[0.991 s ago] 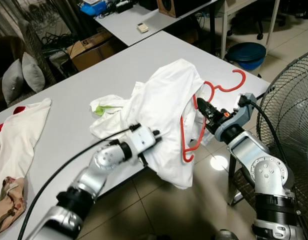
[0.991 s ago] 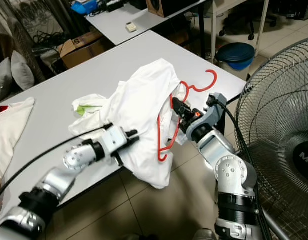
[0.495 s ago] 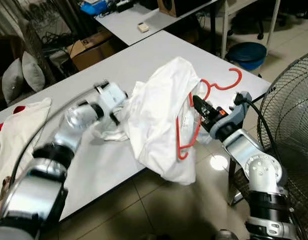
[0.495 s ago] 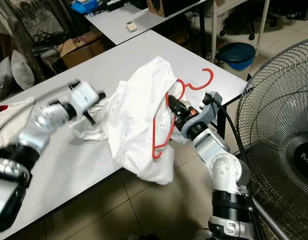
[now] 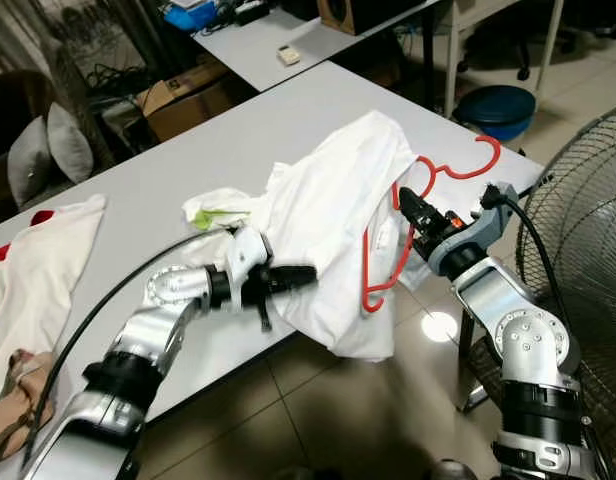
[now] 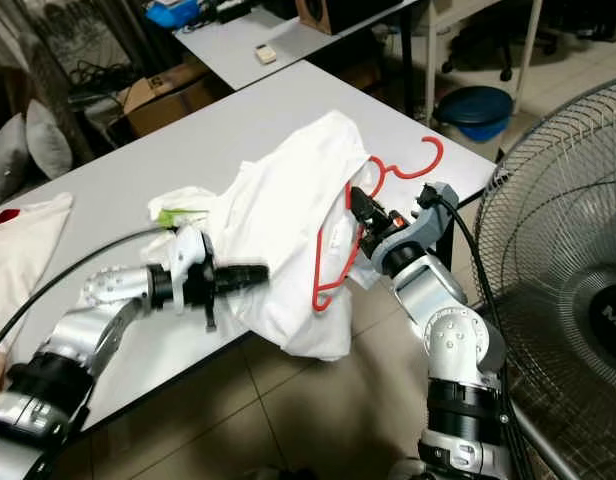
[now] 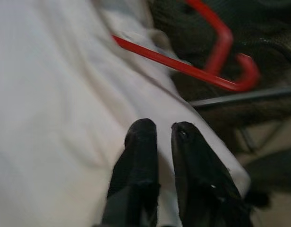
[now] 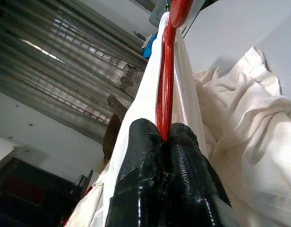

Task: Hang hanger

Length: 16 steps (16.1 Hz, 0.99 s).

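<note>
We find the right gripper (image 5: 406,196) clamped on the red hanger (image 5: 380,282) at its upper part, holding it above the table (image 5: 188,160) edge. The white shirt (image 5: 328,210) drapes over the hanger and hangs past that edge. The left gripper (image 5: 306,273) is moving just over the shirt, fingers (image 7: 141,142) nearly together with nothing between them. A standing fan (image 5: 588,220) stands just beside the right arm.

fan (image 5: 588,200) right | blue stool (image 5: 493,108) beyond table | cardboard box (image 5: 183,98) behind
</note>
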Available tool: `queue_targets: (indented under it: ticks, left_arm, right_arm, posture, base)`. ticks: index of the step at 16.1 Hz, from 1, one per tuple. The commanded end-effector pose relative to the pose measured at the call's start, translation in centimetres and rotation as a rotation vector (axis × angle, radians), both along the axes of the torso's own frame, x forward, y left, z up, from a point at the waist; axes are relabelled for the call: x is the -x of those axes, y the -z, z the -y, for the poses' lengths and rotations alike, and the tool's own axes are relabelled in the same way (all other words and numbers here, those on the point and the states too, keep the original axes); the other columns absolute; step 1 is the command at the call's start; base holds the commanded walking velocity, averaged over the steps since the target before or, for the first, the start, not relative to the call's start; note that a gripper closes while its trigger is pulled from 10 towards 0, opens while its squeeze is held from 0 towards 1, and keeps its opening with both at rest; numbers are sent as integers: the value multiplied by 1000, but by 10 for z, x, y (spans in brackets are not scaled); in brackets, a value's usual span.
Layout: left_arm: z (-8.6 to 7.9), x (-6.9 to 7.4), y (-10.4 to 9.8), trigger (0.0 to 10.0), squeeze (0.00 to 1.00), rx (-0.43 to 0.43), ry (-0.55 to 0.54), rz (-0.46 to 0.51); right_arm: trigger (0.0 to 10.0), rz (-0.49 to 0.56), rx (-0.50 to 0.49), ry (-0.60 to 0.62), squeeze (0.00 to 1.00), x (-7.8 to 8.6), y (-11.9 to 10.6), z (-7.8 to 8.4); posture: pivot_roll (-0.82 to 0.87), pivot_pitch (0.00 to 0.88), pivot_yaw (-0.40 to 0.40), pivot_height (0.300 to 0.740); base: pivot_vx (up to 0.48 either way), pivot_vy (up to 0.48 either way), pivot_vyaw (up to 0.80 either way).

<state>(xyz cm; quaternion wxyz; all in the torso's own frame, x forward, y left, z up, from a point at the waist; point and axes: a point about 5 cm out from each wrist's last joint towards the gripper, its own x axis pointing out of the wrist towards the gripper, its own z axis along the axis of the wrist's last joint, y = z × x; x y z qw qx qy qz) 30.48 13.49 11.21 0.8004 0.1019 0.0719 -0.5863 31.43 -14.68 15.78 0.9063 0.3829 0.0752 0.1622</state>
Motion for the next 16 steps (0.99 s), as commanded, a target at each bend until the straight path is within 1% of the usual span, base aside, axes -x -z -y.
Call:
queue_targets:
  ticks: [1,2,3,4,5,6,9,10,11,12,13,16]
  left_arm:
    - [-7,7,3,10000,1000,-57,37,-32]
    - [0,16,8,10000,1000,-54,62,-55]
    - [3,18,9,10000,1000,-45,68,-60]
    - [13,22,13,10000,1000,-43,64,-48]
    - [21,20,19,10000,1000,-94,-5,6]
    - [24,20,22,10000,1000,-133,-28,42]
    - [28,17,22,10000,1000,-135,-86,90]
    - [28,16,26,10000,1000,-179,-123,131]
    - [28,15,30,10000,871,-214,-136,154]
    - [27,13,33,4941,0,-238,-161,176]
    - [27,11,32,0,0,-238,-184,188]
    - [28,10,32,0,0,-216,-189,191]
  right_arm:
    - [10000,8,-1,-9,0,-3,-3,-4]
    - [10000,6,0,-7,0,-4,-3,-4]
    - [10000,6,0,-7,0,-5,-3,-4]
    - [10000,5,2,-7,0,-5,-4,-5]
    - [10000,5,5,-9,0,-5,-4,-6]
    - [10000,6,7,-12,0,-5,-4,-6]
    - [10000,7,8,-13,0,-4,-5,-7]
    - [10000,8,8,-12,0,-4,-5,-7]
    - [10000,8,8,-11,0,-4,-5,-7]
    - [10000,9,7,-12,0,-4,-5,-7]
    - [10000,10,7,-13,0,-4,-5,-7]
    - [10000,11,7,-14,0,-4,-5,-7]
  posture:
    - [-147,40,292,740]
    - [-145,43,289,740]
    - [-145,43,289,740]
    - [-146,44,288,740]
    - [-149,47,288,740]
    - [-154,48,292,740]
    - [-158,47,295,740]
    - [-161,46,300,740]
    - [-161,46,300,740]
    - [-161,46,301,740]
    - [-161,46,301,740]
    - [-159,43,302,740]
  base:
    - [0,0,0]
    - [0,0,0]
    - [0,0,0]
    - [0,0,0]
    - [0,0,0]
    - [0,0,0]
    - [0,0,0]
    - [0,0,0]
    - [0,0,0]
    - [0,0,0]
    - [0,0,0]
    - [0,0,0]
